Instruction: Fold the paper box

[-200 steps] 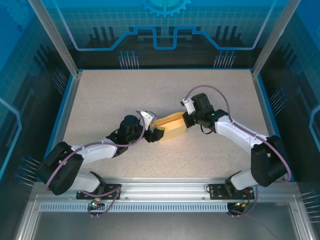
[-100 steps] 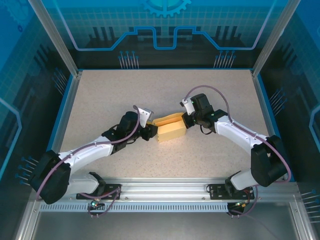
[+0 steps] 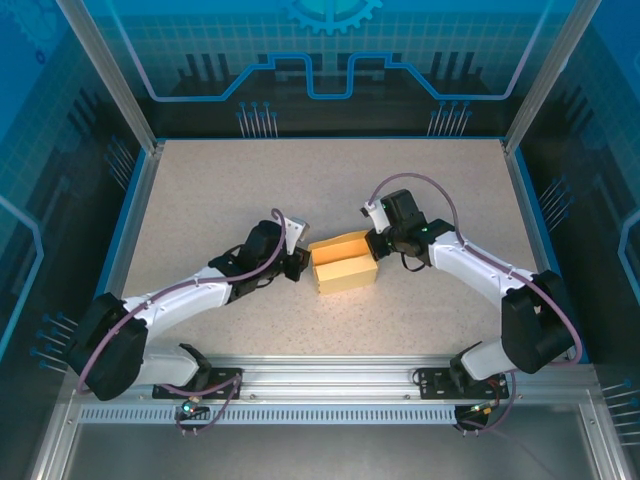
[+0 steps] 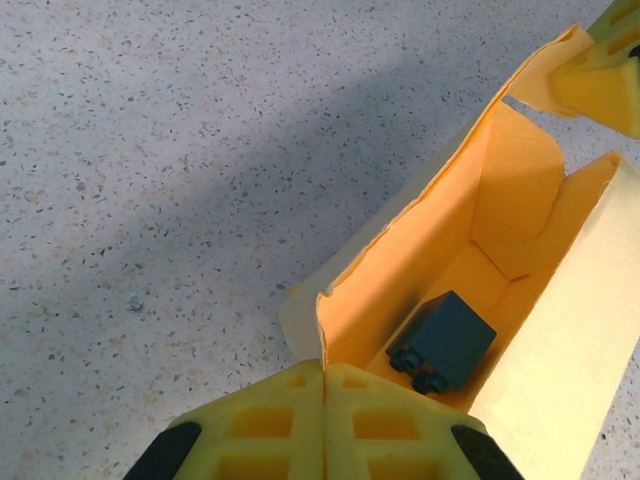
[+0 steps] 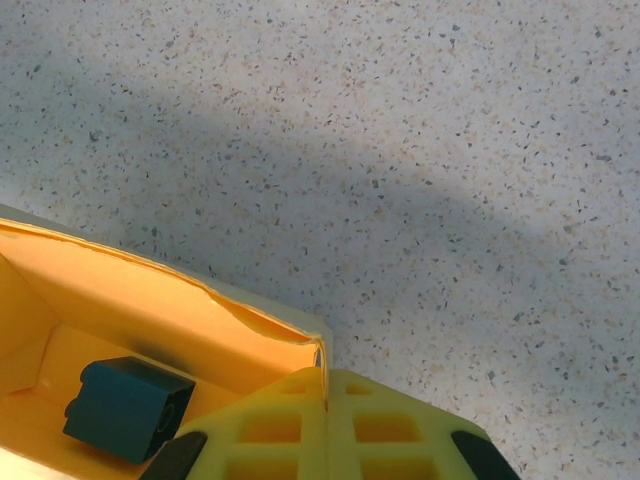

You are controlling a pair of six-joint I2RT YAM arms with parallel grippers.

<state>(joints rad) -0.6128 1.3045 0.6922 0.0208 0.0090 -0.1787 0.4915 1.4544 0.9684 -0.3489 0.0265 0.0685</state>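
The pale yellow paper box (image 3: 344,264) stands open-topped on the table between both arms. My left gripper (image 3: 300,262) is shut on the box's left wall edge; in the left wrist view the card (image 4: 400,260) runs up from between the yellow fingers (image 4: 270,425). My right gripper (image 3: 375,240) is shut on the box's far right corner; the card (image 5: 150,300) enters between its fingers (image 5: 390,420). A small dark blue cube (image 4: 445,340) lies inside the box, and the same cube (image 5: 125,405) is seen from the right wrist.
Speckled tabletop (image 3: 300,180) lies open all around the box. A blue raised edge (image 3: 130,225) borders the table, with metal frame posts (image 3: 100,70) at the back corners and a rail (image 3: 330,385) along the near side.
The box has turned and opened from a slanted, flatter shape into a squarer open box lying nearly level. My left gripper shifted slightly left with it; the right gripper barely moved.
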